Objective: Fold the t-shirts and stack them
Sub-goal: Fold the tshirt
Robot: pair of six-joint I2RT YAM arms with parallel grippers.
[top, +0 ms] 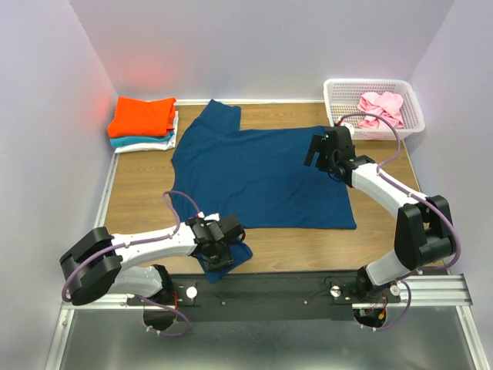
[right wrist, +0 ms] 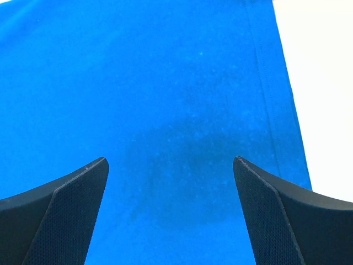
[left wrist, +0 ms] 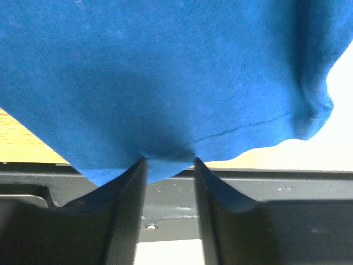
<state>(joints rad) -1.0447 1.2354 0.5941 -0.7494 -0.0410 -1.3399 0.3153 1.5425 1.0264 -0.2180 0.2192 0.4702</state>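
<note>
A dark navy-blue t-shirt (top: 262,173) lies spread flat in the middle of the table, with no print showing. My left gripper (top: 223,250) is at the near edge and is closing on the shirt's near-left sleeve. In the left wrist view the blue hem (left wrist: 165,83) bunches between the fingertips (left wrist: 139,168). My right gripper (top: 316,150) hovers over the shirt's right part, open and empty. The right wrist view shows only blue cloth (right wrist: 165,83) between the wide-apart fingers. Folded orange, teal and white tees (top: 142,123) are stacked at the back left. A pink tee (top: 381,108) lies in the basket.
A white lattice basket (top: 408,96) stands at the back right corner. A black metal rail (top: 277,289) that carries the arm bases runs along the table's near edge. White walls close in the left, back and right sides.
</note>
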